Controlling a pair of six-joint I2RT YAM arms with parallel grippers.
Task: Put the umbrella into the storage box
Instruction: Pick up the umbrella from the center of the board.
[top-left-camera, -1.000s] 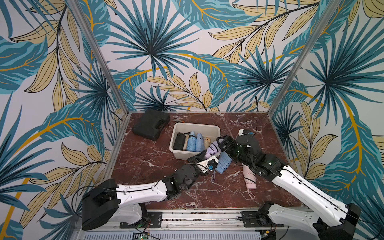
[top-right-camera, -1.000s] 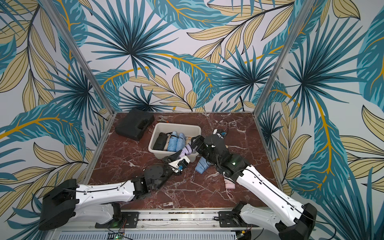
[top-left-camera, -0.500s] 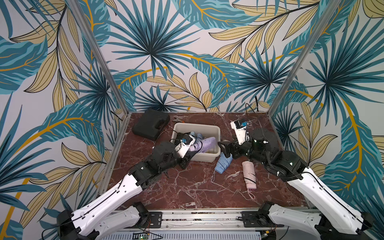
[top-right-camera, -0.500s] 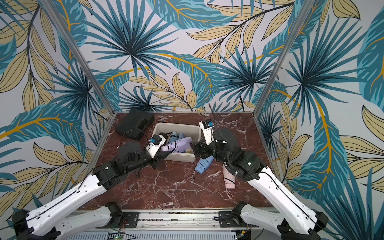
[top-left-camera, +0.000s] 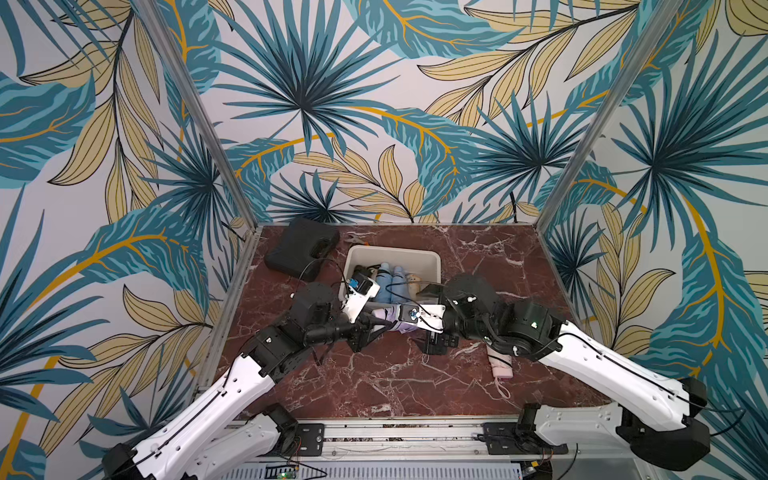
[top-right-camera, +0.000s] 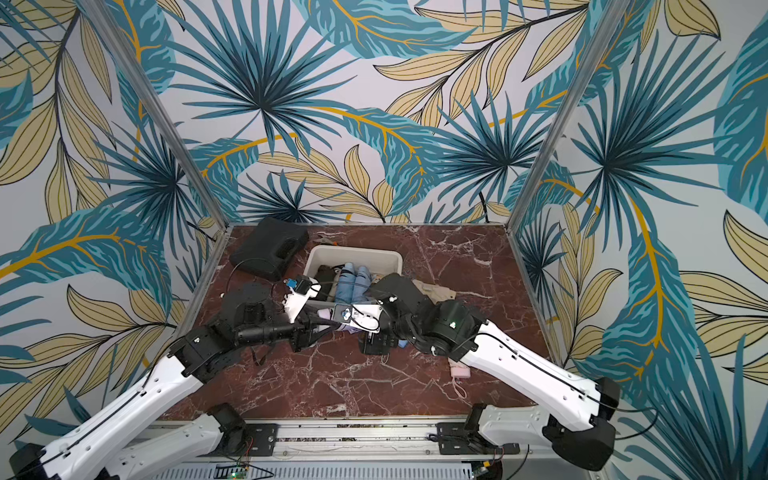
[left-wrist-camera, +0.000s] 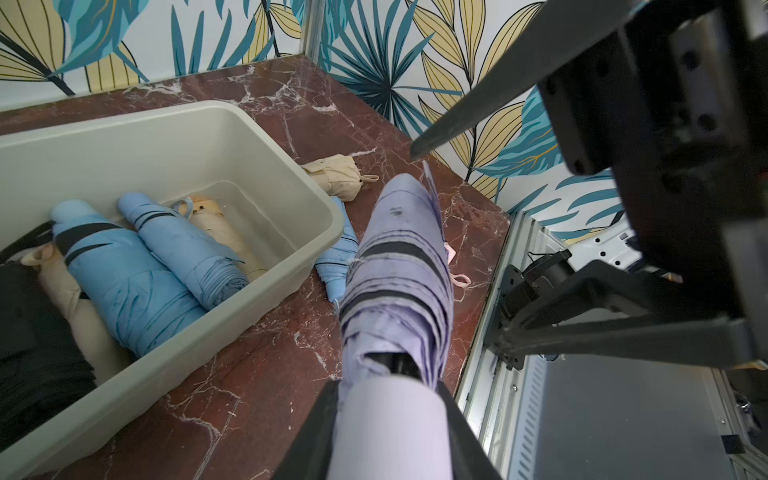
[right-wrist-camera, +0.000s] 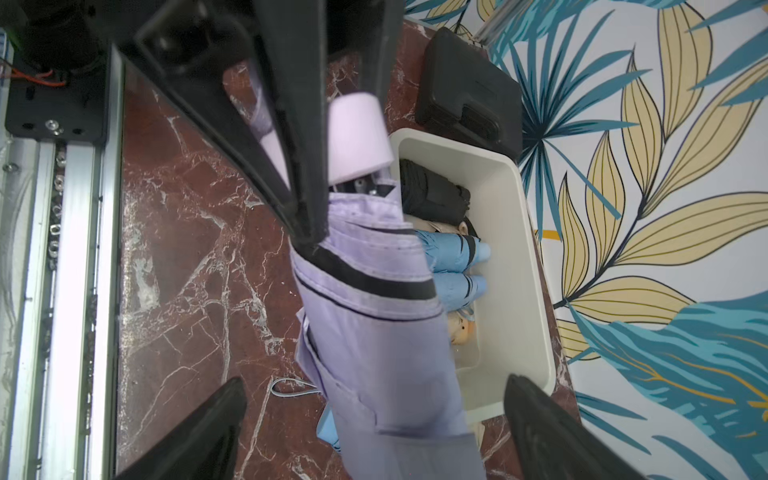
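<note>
The left jaws are shut tight on the pale handle end of the lilac umbrella (left-wrist-camera: 399, 266) and hold it up off the table (left-wrist-camera: 232, 399). The right jaws stand wide apart. The umbrella's other end lies between them, with a gap on each side. The storage box (left-wrist-camera: 174, 141) sits on the table just beside both jaws. Inside it lie two blue umbrellas (left-wrist-camera: 124, 282), two beige umbrellas (left-wrist-camera: 220, 228) and a black umbrella (left-wrist-camera: 33, 332). A pink umbrella (top-left-camera: 500, 365) lies on the table to the right of the right jaws.

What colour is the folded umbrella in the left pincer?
The folded fabric umbrella is lilac with black bands, pale lilac handle; clearest in left wrist view.
</note>
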